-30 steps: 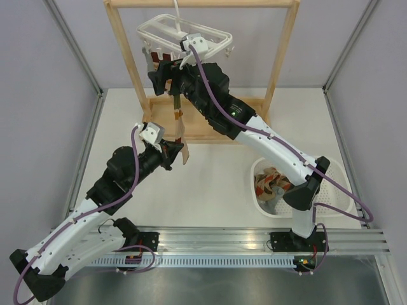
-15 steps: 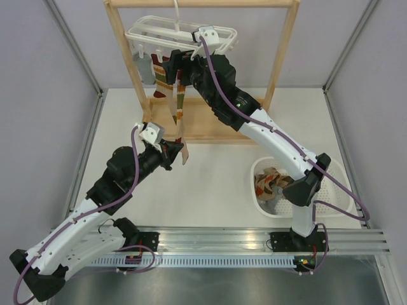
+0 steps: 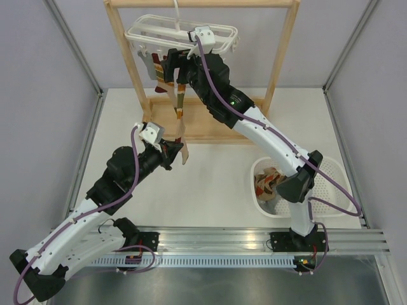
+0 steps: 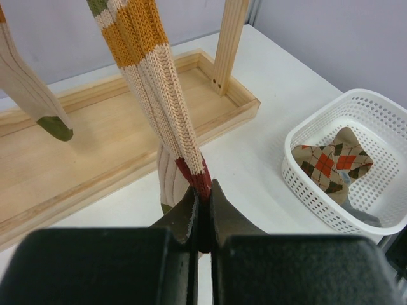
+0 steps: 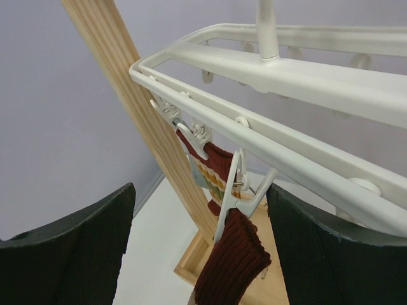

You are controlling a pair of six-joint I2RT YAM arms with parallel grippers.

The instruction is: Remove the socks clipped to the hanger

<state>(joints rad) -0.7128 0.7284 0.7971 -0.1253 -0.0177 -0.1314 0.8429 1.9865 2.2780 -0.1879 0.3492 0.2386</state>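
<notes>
The white hanger (image 3: 216, 32) hangs from the wooden rack; it also shows in the right wrist view (image 5: 305, 82). A striped sock (image 3: 180, 105) hangs stretched from one of its clips. My left gripper (image 3: 184, 152) is shut on that sock's red heel (image 4: 197, 178), low near the rack's base. My right gripper (image 3: 175, 67) is open just under the hanger. Its fingers (image 5: 76, 248) stand either side of a white clip (image 5: 238, 190) that pinches a dark red ribbed sock cuff (image 5: 232, 264). Another striped sock (image 5: 206, 168) hangs on the clip behind.
The wooden rack (image 3: 124, 57) stands at the back, with its tray base (image 4: 114, 127) just past my left gripper. A white perforated basket (image 3: 334, 175) at the right holds argyle socks (image 4: 327, 162). A tan sock with a green toe (image 4: 38, 101) hangs to the left.
The right gripper moved sideways near the hanger's clip row, and the hanger swung back to the left. The left gripper kept its hold on the sock heel.
</notes>
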